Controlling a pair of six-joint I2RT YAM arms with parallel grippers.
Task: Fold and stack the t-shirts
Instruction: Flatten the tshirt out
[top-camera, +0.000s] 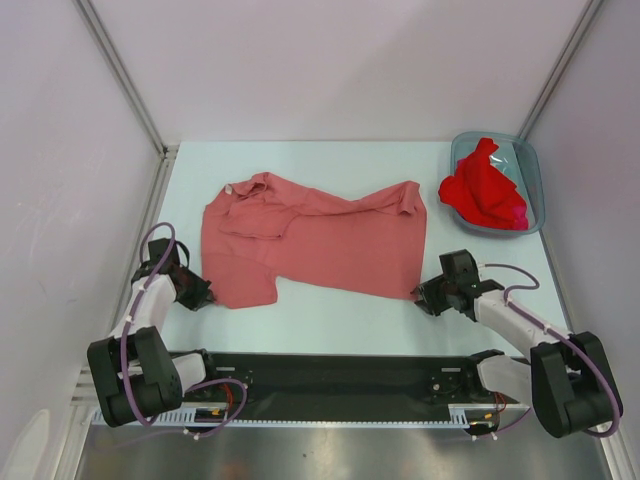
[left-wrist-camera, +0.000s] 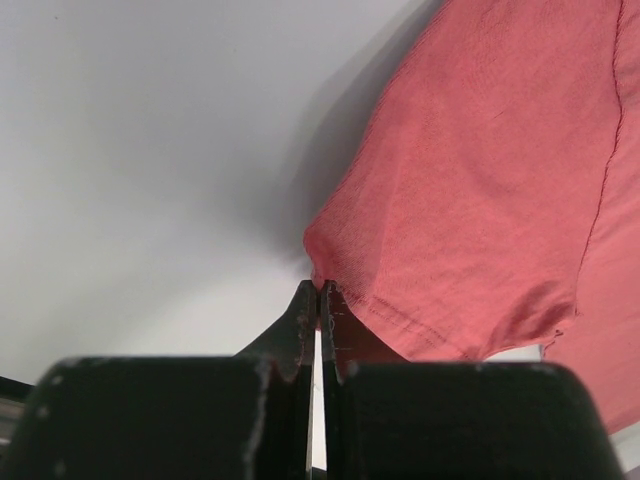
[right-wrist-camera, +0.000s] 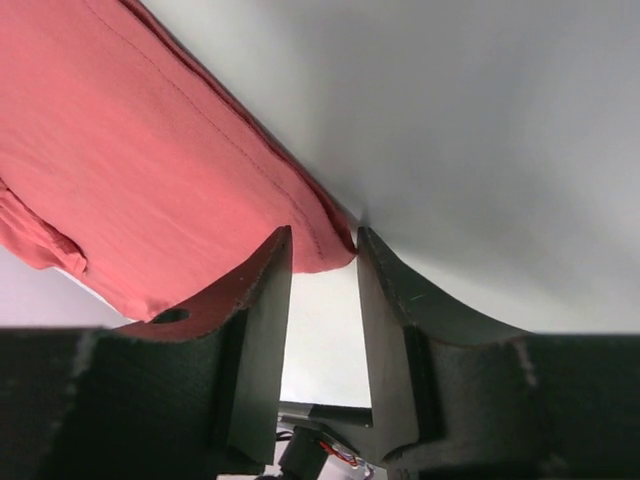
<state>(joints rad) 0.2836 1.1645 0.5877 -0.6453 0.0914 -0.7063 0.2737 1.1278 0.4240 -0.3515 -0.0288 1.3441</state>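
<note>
On pale, white-walled bench (top-camera: 330, 320): pink tee (top-camera: 320, 240) spread mid-bench; red tee (top-camera: 485, 190) in bin (top-camera: 522, 160), far-right corner. Left jaws pinch pink tee's near-left corner; right jaws spread astride near-right corner.

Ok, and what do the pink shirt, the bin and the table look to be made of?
The pink shirt looks like soft matte cloth, likely a cotton knit: it wrinkles and has stitched hems. The bin seems to be translucent blue-grey plastic with a slight sheen. The table is a smooth, pale, hard surface, perhaps laminate; the look leaves that open.
</note>
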